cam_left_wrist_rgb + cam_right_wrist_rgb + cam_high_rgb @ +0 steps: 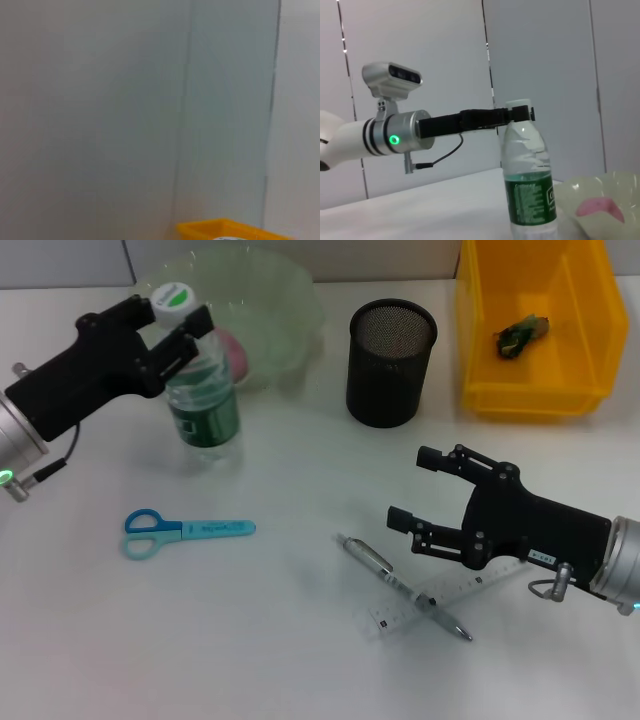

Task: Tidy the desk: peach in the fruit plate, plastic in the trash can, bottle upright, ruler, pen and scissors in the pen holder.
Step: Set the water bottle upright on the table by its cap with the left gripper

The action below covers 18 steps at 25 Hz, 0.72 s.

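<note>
White desk (pixel 290 660) backed by pale grey wall panels (pixel 545 55).

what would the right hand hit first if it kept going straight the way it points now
Probably nothing soon: the right hand, open above the ruler and pen, points across bare desk toward the bottle, though depth is unclear.

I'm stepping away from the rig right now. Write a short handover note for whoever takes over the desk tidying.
Left gripper is at the neck of the upright bottle; whether it grips is unclear. Right gripper is open, hovering above the pen and ruler.
Done: peach in the fruit plate, plastic in the yellow trash can, bottle standing.
Left: ruler, pen and scissors still lie on the desk; the pen holder looks empty.
</note>
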Motion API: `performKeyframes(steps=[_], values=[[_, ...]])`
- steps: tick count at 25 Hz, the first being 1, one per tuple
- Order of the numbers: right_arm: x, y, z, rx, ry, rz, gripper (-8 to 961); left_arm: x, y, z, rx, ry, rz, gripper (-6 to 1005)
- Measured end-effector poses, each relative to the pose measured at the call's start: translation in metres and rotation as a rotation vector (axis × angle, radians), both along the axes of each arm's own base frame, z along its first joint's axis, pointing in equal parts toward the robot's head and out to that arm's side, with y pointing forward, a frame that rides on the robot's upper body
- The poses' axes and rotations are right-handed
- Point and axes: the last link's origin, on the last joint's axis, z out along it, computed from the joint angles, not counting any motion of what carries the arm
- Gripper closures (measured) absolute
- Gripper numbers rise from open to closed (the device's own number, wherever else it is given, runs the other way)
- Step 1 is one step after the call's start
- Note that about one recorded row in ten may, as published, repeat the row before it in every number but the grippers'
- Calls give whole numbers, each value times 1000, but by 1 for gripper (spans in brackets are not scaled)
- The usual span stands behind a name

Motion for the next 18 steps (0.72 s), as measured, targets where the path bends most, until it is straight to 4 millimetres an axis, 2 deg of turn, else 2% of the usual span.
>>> performKeyframes(steps=[8, 18], values=[[0, -2, -2, -27, -7, 4, 122, -16, 9, 14, 87, 63, 79, 558], [2, 0, -3, -36, -20, -13, 122, -23, 11, 20, 133, 86, 104, 559]])
